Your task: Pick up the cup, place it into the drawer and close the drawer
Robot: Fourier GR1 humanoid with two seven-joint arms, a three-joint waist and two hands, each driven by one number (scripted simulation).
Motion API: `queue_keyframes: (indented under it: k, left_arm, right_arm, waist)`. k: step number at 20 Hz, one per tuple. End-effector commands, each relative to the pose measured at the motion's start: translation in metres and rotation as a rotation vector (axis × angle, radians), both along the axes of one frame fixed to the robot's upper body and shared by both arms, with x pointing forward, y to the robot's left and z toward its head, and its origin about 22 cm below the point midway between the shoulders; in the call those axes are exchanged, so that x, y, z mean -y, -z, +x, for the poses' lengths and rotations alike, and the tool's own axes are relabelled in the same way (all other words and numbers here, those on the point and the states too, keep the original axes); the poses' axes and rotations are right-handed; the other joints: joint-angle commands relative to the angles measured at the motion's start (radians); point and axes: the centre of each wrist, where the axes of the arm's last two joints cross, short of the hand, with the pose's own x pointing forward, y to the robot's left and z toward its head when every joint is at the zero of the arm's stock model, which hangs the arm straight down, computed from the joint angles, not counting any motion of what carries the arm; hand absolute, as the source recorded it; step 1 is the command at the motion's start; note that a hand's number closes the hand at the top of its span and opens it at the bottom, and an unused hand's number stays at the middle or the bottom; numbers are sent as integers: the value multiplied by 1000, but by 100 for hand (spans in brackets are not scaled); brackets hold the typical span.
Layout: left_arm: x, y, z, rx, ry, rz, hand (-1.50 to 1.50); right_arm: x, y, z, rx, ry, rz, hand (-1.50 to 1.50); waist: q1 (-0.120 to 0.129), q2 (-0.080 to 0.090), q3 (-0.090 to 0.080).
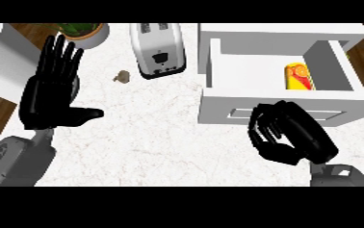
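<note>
Open white box-shaped drawer [220, 63] holding an orange-and-yellow printed cup [299, 76] on its side; right hand [293, 133] curled, empty, at the drawer front; left hand [51, 90] spread flat.

My right hand [292, 133] covered part of the drawer [235, 111] front. I could not tell what the small brown thing [122, 76] on the worktop [142, 140] was. The plant pot [85, 32] and toaster [158, 49] were cut off at the top.
</note>
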Motion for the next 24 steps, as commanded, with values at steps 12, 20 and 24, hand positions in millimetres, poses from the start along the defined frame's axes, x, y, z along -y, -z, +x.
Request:
queue_keyframes:
  k: [12, 20, 24]
  left_arm:
    - [-61, 29, -38, -11, -12, -1, -150]
    - [-65, 29, -33, 15, -23, -26, -150]
    - [-67, 33, -50, 4, 30, -31, -150]
  right_arm:
    - [-17, 90, 74, -72, 17, -209, -150]
    - [-5, 92, 126, -122, 32, -139, -150]
    - [0, 75, 151, -151, 25, -131, -150]
  waist:
    - [-13, 2, 0]
    - [-5, 6, 1]
    - [11, 9, 1]
